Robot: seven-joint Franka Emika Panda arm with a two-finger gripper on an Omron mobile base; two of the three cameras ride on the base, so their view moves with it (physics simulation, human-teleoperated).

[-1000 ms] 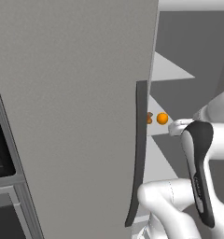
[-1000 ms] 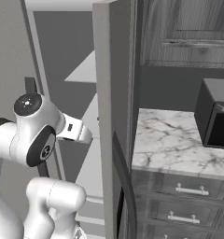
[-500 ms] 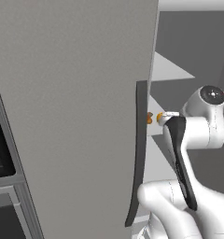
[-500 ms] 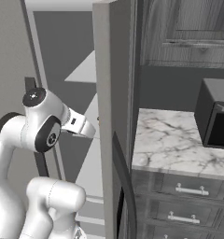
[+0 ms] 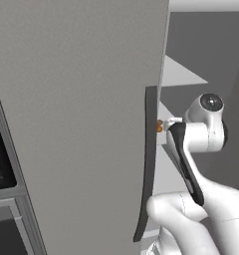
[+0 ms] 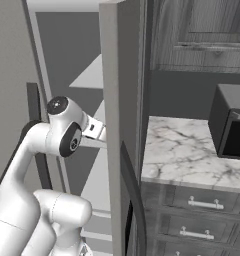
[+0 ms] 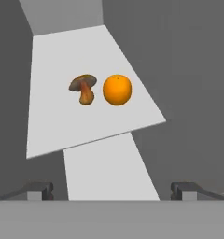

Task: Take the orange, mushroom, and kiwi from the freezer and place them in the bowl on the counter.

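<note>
Pincer (image 7: 112,189) spread wide, tips far apart, holding nothing. Hand view: one orange (image 7: 117,89) and one mushroom (image 7: 84,88) side by side on pale freezer shelf (image 7: 53,126), ahead of pincer, well apart from tips; mushroom left of orange. Left base view: orange sliver (image 5: 159,127) past door (image 5: 76,114) edge. Right base view: countertop (image 6: 184,155), microwave (image 6: 232,127).

Pale freezer shelf (image 7: 62,121) carries the mushroom (image 7: 84,88) and the orange (image 7: 117,89), just beside each other

Arm outstretched — tool (image 7: 111,191) agape
</note>
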